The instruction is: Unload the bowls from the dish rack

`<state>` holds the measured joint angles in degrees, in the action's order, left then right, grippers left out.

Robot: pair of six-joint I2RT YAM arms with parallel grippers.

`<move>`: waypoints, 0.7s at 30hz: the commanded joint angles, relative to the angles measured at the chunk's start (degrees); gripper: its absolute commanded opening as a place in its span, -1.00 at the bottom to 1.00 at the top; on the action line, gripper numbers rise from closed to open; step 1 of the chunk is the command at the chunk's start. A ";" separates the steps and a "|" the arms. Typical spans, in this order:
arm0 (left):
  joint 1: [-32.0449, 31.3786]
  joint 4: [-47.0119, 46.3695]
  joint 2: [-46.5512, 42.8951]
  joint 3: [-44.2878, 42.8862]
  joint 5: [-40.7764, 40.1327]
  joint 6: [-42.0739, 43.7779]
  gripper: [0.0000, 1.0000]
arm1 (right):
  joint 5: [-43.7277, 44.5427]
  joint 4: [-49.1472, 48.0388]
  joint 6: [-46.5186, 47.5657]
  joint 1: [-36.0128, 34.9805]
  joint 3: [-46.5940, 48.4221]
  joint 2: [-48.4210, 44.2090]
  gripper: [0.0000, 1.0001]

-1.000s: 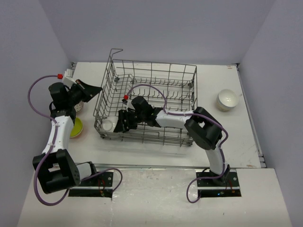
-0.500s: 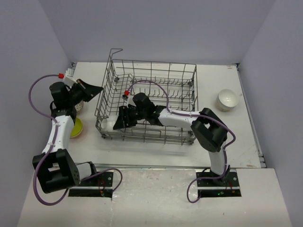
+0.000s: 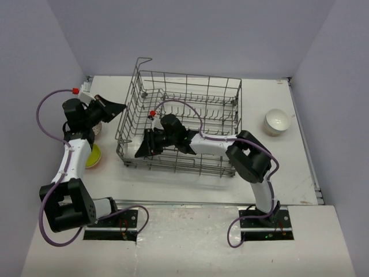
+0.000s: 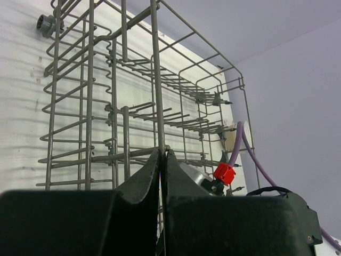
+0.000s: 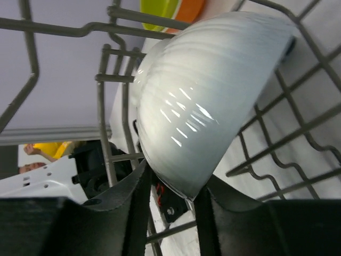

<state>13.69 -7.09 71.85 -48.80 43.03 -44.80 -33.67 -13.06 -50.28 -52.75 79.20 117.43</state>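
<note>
Top external view: the dish rack (image 3: 184,89), grey wire, stands mid-tabletop (image 3: 288,167), nearer the far edge than the near one. The left gripper (image 3: 120,107) is at the rack's left end wall. The right gripper (image 3: 140,151) reaches inside the rack to its near-left corner. A cream bowl (image 3: 277,121) sits upright by the right edge, well apart from the rack. A yellow-green bowl (image 3: 92,156) sits by the left edge, beside the left arm. Left wrist view: the fingers (image 4: 144,181) are pressed together on one upright wire of the dish rack (image 4: 122,106), and the wire runs down between their tips. A purple cable (image 4: 240,144) with a red fitting (image 4: 224,172) shows behind the wires. Right wrist view: the racked bowl (image 5: 208,96), white and glossy, lies tipped on its side among the rack wires (image 5: 106,133). The fingers (image 5: 141,197) are closing on its rim, one on each side of the wall. A sliver of the yellow-green bowl (image 5: 165,6) shows beyond the wires.
</note>
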 commanded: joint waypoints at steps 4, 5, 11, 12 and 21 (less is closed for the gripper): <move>-2.97 2.52 1.27 0.10 3.12 1.73 -1.00 | 1.85 -14.17 -6.57 -0.16 -0.18 2.20 -0.83; -2.88 2.52 1.27 0.10 3.12 1.73 -1.00 | 1.94 -16.71 -7.11 -0.16 -1.05 1.93 -0.88; -2.97 2.52 1.45 0.10 2.94 1.82 -1.00 | 0.80 -20.95 -8.08 0.89 -4.75 -1.05 -1.00; -2.97 2.61 1.45 0.10 2.85 1.90 -1.00 | 0.45 -22.17 -8.34 1.07 -5.63 -1.41 -1.00; -2.97 3.40 1.53 0.28 2.68 2.70 -1.00 | -6.14 -40.97 -19.67 5.03 -9.94 -1.94 -1.00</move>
<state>11.88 -7.88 72.31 -48.90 43.09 -44.82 -36.99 -44.53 -65.49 -49.67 69.67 118.04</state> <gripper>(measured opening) 0.016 0.035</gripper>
